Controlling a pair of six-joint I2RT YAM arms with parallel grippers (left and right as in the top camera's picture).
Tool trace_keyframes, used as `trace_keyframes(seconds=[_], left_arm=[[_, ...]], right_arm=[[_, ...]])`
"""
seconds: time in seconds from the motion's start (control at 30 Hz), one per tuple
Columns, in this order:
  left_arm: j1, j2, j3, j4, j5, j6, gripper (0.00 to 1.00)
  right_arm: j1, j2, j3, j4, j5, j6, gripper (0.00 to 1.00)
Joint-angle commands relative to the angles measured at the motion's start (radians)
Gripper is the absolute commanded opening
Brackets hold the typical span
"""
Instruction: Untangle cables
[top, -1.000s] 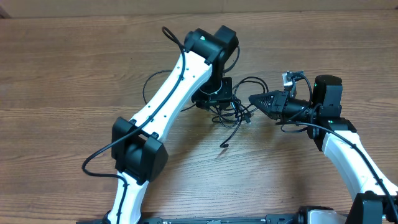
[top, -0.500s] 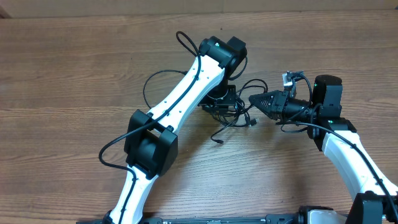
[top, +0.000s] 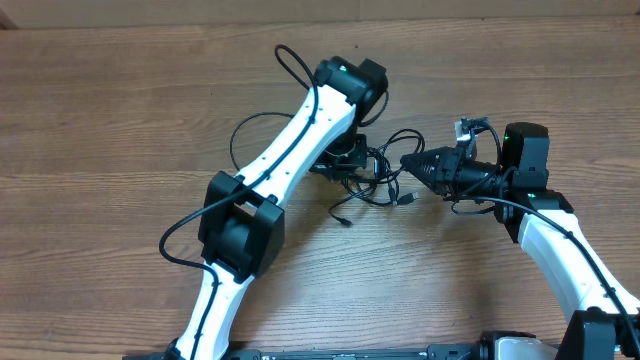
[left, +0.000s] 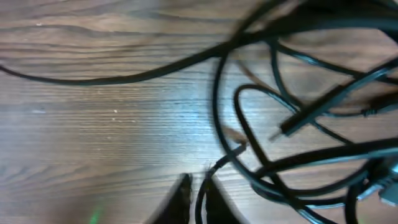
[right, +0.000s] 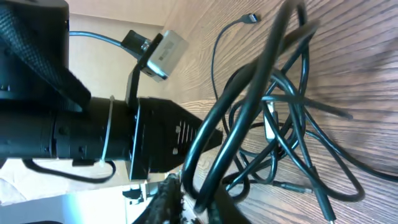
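Note:
The cables (top: 382, 178) lie as one tangled black bundle on the wooden table, between my two grippers. My left gripper (top: 345, 165) reaches down at the bundle's left side. In the left wrist view its fingertips (left: 198, 199) are closed around one thin cable, with loops (left: 249, 134) spread out beyond them. My right gripper (top: 408, 162) points left into the bundle's right side. In the right wrist view its jaws (right: 196, 196) pinch a cable loop, and the tangle (right: 292, 124) hangs from it. A loose plug end (top: 342, 220) trails toward the front.
One cable loop (top: 237, 140) arcs out to the left under the left arm. Another plug end (top: 405, 200) lies just below the right gripper. The left arm's black wrist (right: 155, 140) is close in front of the right gripper. The table's far edge (top: 320, 20) runs along the top.
The left arm has shifted and its gripper has drawn the bundle slightly left. The loose plug end has slid left and away from the front. The right arm has stayed still.

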Motion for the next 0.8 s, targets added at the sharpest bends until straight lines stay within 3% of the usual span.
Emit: trace_keyframes(seconds=[0.0,0.07,0.2,0.33,0.43,0.57,0.67,0.77], left_arm=[[0.005,0.009,0.002,0.009,-0.016,-0.035,0.29],[-0.001,0.009,0.002,0.030,-0.016,-0.048,0.40],[-0.001,0.009,0.002,0.072,-0.012,-0.106,0.45],[0.000,0.009,0.002,0.154,-0.012,-0.181,0.66],[0.000,0.009,0.002,0.275,0.022,-0.213,0.73],[-0.001,0.013,0.002,0.406,0.060,-0.243,0.73],[-0.001,0.017,0.002,0.451,0.058,-0.323,0.63],[-0.001,0.033,0.002,0.454,0.054,-0.360,0.61]], right_arm=[[-0.005,-0.023,0.010,0.003,0.017,0.000,0.15],[-0.005,-0.023,0.010,0.003,0.017,0.000,0.18],[-0.005,-0.023,0.010,0.003,0.017,0.000,0.22],[-0.005,-0.023,0.010,-0.004,0.032,-0.001,0.26],[-0.005,-0.023,0.010,-0.031,0.061,-0.001,0.30],[-0.005,-0.023,0.010,-0.092,0.108,-0.005,0.31],[-0.005,-0.023,0.010,-0.113,0.122,-0.005,0.31],[-0.005,-0.023,0.010,-0.119,0.122,-0.009,0.31]])
